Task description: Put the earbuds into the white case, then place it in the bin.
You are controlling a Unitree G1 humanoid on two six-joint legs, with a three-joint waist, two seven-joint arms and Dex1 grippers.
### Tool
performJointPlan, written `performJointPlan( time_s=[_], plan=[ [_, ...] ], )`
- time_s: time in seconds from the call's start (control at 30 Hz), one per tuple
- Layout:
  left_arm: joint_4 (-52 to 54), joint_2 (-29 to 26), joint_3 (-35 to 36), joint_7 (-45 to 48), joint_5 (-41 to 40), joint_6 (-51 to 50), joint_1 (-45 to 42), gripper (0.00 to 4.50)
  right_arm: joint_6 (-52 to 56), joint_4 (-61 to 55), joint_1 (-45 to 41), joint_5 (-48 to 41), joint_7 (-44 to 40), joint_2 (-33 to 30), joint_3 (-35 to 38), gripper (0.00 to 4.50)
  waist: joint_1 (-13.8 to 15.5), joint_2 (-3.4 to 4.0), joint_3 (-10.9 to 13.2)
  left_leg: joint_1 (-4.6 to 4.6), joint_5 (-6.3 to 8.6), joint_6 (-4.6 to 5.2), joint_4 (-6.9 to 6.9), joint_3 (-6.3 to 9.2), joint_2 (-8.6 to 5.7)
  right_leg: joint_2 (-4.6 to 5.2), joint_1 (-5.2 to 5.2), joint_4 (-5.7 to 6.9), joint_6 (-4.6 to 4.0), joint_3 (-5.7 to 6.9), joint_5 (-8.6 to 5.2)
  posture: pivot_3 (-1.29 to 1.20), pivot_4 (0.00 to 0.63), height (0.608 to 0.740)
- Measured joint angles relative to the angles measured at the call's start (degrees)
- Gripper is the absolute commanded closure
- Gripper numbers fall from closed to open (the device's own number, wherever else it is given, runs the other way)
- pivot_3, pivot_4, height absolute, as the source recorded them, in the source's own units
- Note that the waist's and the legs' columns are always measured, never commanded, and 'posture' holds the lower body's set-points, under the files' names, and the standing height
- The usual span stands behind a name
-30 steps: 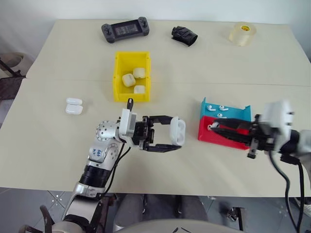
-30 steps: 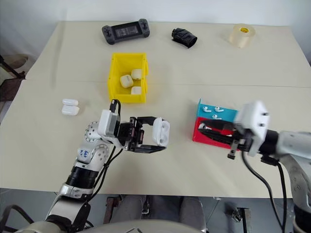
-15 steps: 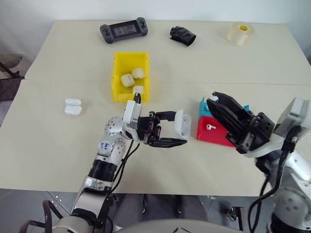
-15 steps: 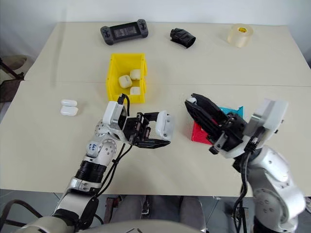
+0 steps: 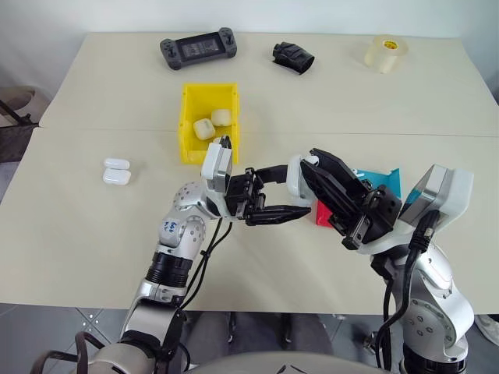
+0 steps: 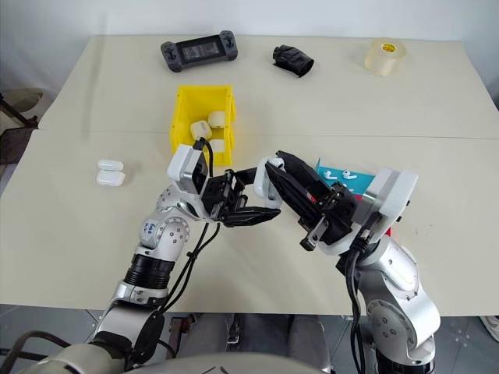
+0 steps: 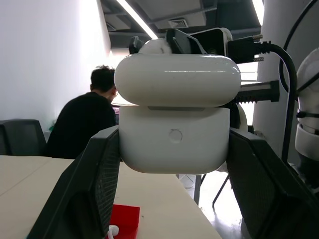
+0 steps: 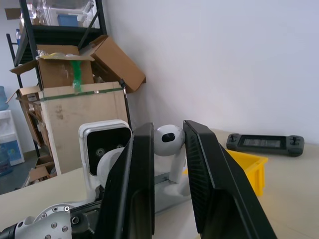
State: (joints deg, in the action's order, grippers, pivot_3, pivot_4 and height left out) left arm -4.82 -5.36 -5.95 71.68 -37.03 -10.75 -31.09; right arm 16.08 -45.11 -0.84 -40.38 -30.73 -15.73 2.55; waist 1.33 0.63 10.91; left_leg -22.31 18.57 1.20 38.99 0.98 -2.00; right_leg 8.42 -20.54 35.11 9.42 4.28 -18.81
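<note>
**Inspector:** What was recorded of the materials?

**Assistant:** A glossy white case (image 7: 177, 117), a rounded rectangle with its hinged lid open, was found clamped between the two black fingers of the left gripper (image 5: 290, 194), above the cream table (image 5: 78, 218). A small glossy white earbud (image 8: 167, 140), with a rounded head, was seen pinched between the fingers of the right gripper (image 8: 167, 149). The bin (image 5: 189, 128), bright yellow plastic with upright walls, was noted beyond the arms, with three white cases lying inside. Two more white cases (image 5: 117, 171) were noted close together on the table, to the left. A teal tray (image 6: 347, 178) with loose earbuds in it and a red tray (image 5: 323, 213) were noted partly hidden behind the right arm.

**Inspector:** And the arms?

**Assistant:** The left forearm was seen raised over the table, its gripper turned toward the right arm. The right gripper was seen angled up and toward the left, its tips just beside the held case. Whether the earbud touched the case could not be told.
</note>
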Motion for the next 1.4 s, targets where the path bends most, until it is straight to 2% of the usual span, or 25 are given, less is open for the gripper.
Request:
performJointPlan(
  time_s=[0.23, 1.0, 1.4],
  plan=[
    [-0.05, 0.45, 0.29, -0.54, 0.02, -0.7, -0.01, 1.71, -3.43, 1.22, 2.47, 0.58, -1.11, -0.43, -0.26, 4.0, -0.04, 0.0, 0.0, 0.0, 0.0, 0.0, 0.0, -0.01, 0.01, 0.0, 0.0, 0.0, 0.0, 0.0, 0.0, 0.0, 0.15, 0.74],
    [-0.13, 0.57, 0.26, -1.04, 0.61, -0.71, -0.01, 1.71, -4.88, 2.41, 3.76, -3.17, -4.82, -8.92, 2.93, 4.0, 0.01, -0.01, 0.0, 0.0, 0.0, 0.0, 0.0, -0.02, 0.01, 0.0, 0.01, -0.03, 0.0, 0.0, 0.0, 0.0, 0.15, 0.74],
    [-0.1, -0.19, 1.03, -0.97, 0.64, -0.71, 0.22, 1.71, -4.97, 6.64, -1.95, -2.38, -6.95, -9.74, 1.5, 4.0, 0.04, -0.01, 0.0, -0.01, 0.0, 0.0, 0.0, -0.01, 0.01, 0.01, 0.02, -0.04, 0.0, 0.0, 0.0, 0.0, 0.15, 0.74]
  ],
)
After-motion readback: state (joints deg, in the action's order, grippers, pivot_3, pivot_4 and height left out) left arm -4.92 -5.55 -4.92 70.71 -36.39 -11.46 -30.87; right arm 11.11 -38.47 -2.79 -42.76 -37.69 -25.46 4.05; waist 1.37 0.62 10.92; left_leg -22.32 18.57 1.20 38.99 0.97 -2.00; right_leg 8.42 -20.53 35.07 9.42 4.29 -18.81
